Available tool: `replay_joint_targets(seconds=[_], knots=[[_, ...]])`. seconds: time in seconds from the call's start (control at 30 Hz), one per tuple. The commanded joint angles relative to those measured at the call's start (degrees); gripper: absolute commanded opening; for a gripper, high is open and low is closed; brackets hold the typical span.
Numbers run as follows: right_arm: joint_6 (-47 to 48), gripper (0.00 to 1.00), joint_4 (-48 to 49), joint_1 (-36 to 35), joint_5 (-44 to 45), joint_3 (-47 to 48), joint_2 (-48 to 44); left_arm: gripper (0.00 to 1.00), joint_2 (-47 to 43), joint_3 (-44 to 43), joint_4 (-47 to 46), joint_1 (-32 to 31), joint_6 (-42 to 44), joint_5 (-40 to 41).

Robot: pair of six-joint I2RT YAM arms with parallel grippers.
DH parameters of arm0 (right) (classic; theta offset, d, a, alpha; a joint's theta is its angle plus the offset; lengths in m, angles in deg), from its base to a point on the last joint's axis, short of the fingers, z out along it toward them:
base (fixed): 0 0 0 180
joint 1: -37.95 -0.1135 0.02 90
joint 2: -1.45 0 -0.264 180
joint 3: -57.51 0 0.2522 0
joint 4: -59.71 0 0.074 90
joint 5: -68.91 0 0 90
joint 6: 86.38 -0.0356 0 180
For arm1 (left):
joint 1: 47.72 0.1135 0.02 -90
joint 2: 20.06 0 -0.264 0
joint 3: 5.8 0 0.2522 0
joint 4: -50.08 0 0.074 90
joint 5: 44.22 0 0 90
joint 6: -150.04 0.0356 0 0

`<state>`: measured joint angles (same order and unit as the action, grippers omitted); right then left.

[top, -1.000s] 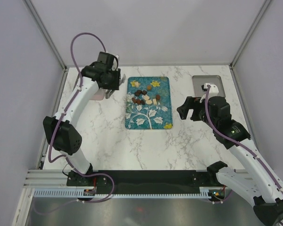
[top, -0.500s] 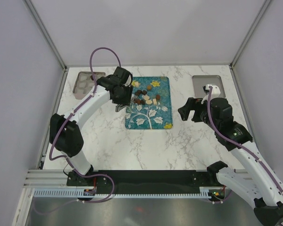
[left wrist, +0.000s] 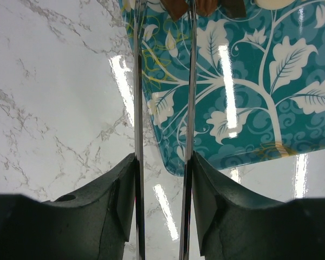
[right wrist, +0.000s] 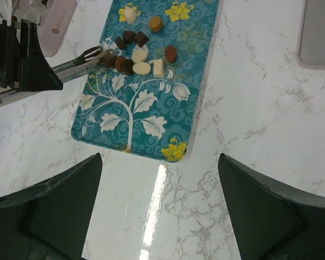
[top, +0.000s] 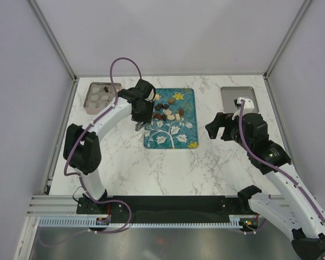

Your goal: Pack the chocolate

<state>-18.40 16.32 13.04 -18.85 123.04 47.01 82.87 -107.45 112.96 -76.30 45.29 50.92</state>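
The chocolate (top: 165,111) is a cluster of small dark brown, mid brown and cream pieces on the upper half of a teal flowered tray (top: 170,135). It also shows in the right wrist view (right wrist: 141,54). My left gripper (top: 142,115) is shut on long thin metal tongs (left wrist: 138,108). It sits at the tray's left edge, and the tong tips (right wrist: 95,57) reach the left side of the pile. In the left wrist view the left gripper (left wrist: 163,162) has brown pieces (left wrist: 203,6) at the tong ends. My right gripper (top: 216,125) is open and empty, above the table right of the tray.
A pink compartment box (top: 100,95) stands at the back left; it holds one dark brown piece. A grey flat lid (top: 238,97) lies at the back right, behind my right arm. Yellow flower prints (right wrist: 173,151) mark the tray. Frame posts stand at the table's far corners.
My left arm has moved down at the tray's left edge, bringing the tongs to the pile. My right arm has barely moved.
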Motion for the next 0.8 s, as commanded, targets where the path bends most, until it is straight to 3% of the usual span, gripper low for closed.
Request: replay_joint_targets(seconds=[0.0,0.43,0.77], knots=[[1.10,0.97,0.18,-0.05,1.19,1.93,-0.30,0.50,0.77,-0.70,-2.01,0.19,-1.69,1.44],[1.02,0.97,0.18,0.03,1.45,2.02,-0.30,0.37,-0.53,-1.66,-1.49,0.19,-1.61,1.53],[0.66,0.96,0.71,0.03,1.28,2.11,-0.30,0.29,-2.83,-10.27,2.99,3.17,1.12,3.81]])
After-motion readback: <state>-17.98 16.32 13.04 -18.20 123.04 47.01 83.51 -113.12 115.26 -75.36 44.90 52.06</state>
